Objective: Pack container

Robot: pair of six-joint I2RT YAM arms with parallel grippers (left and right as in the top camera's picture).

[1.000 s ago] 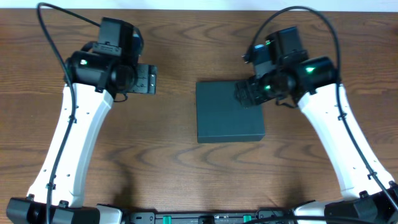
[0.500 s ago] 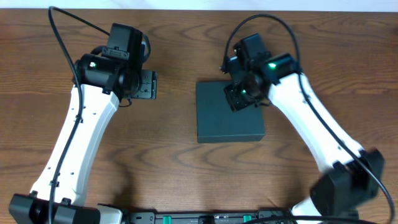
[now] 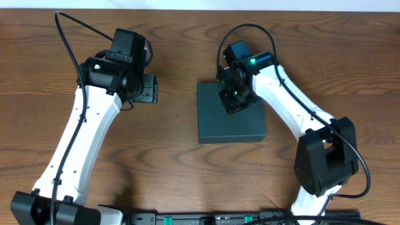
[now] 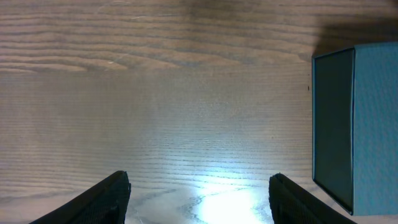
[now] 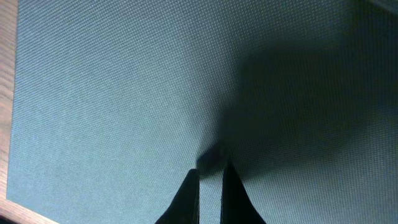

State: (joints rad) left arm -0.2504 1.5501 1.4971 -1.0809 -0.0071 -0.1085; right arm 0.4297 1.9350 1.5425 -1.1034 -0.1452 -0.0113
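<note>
- The right gripper (image 5: 208, 186) is pointing down at the container with its two dark fingers (image 5: 185, 202) drawn together, only a thin slit showing between them
- Nothing is sitting in that slit, so the claw is closed on nothing
- Its tips are hanging right over the textured teal lid, beside a small dark mark; whether they are actually pressing on the surface I cannot tell
- A broad shadow is falling across the lid to the right of the tips
- The left gripper (image 4: 199, 199) is hovering with its fingers (image 4: 102, 199) spread wide apart, holding nothing, with only bare wood lying between them
- A bright patch of light is glaring off the wood just ahead of that open claw
- The container (image 3: 231, 119) is lying flat in the middle of the table (image 3: 187, 37), looking closed from above
- From overhead, the right gripper is reaching in over the far half of the lid, near its middle
- The left gripper is standing well to the left of the container, clear of it; in its wrist view one whole side of the container is showing at the right edge
- A black cable (image 3: 240, 28) is looping up behind the right arm, and another is arching over the left arm
</note>
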